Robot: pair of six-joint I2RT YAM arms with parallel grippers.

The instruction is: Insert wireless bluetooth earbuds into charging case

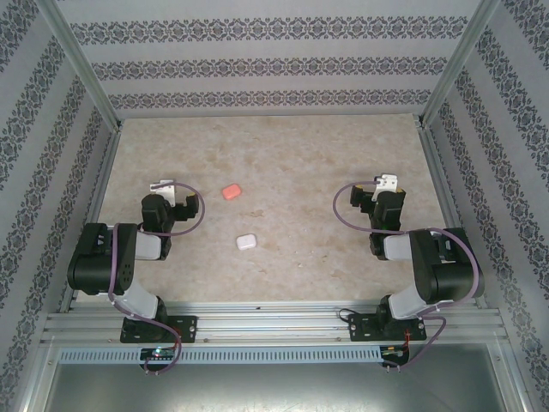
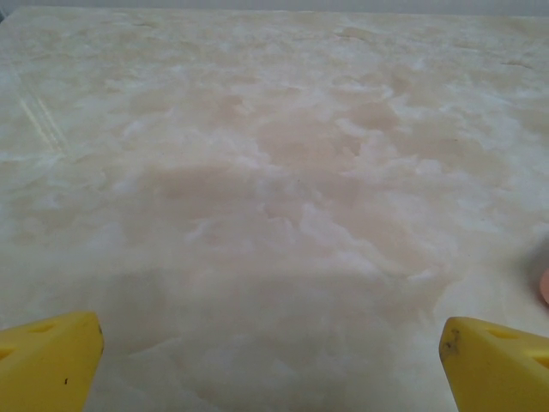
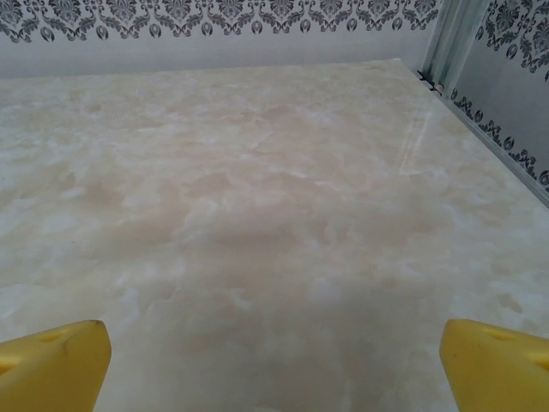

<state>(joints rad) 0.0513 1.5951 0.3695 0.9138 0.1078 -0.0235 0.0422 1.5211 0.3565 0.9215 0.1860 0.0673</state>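
Note:
A salmon-pink charging case (image 1: 232,191) lies lid-shut on the marble table, left of centre. A white charging case (image 1: 247,242) lies nearer the arms, also shut. The earbuds are out of view. My left gripper (image 1: 163,185) is above the table's left, well left of the pink case. In the left wrist view the left gripper (image 2: 270,352) is open, its yellow fingertips (image 2: 51,356) wide apart over bare table, and a sliver of the pink case (image 2: 545,285) shows at the right edge. My right gripper (image 1: 389,182) sits at the right; in its wrist view the right gripper (image 3: 274,352) is open and holds nothing.
Patterned walls with aluminium posts (image 1: 81,69) box in the table (image 1: 292,163) on three sides. A corner post (image 3: 455,39) stands at the far right in the right wrist view. The aluminium rail (image 1: 274,326) carrying both arm bases runs along the near edge.

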